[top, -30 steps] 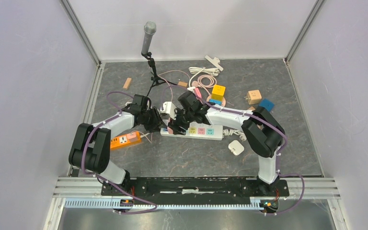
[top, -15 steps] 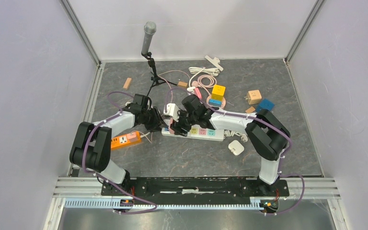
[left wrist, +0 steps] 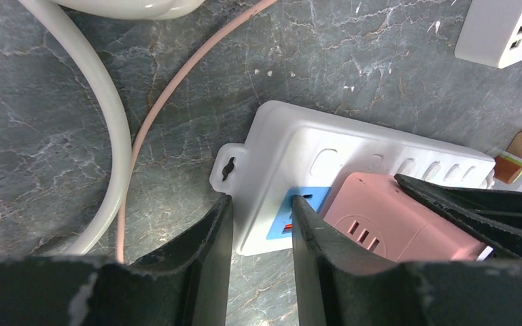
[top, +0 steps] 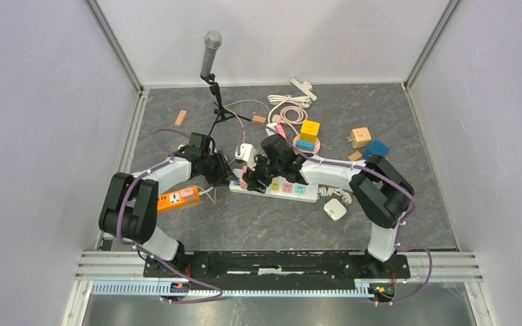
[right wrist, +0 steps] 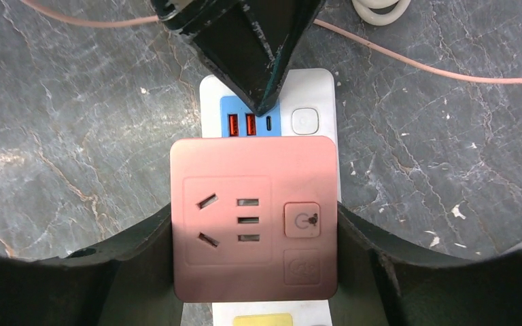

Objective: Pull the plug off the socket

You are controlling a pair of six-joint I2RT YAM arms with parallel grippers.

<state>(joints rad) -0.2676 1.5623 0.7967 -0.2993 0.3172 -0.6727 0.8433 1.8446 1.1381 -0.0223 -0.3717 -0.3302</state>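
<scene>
The pink plug [right wrist: 253,217], a smooth rounded-square block with a button on its face, sits in the white plastic power strip [right wrist: 309,102] just beside the strip's blue USB end. My right end effector [right wrist: 255,239] pinches its two sides. My left end effector [left wrist: 261,204] clamps the strip's tabbed end corner. I can't see the prongs. The marbled grey desk [right wrist: 75,102] lies beneath.

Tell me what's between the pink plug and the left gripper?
A blue panel with two orange USB ports on the white power strip, seen in the right wrist view.
</scene>
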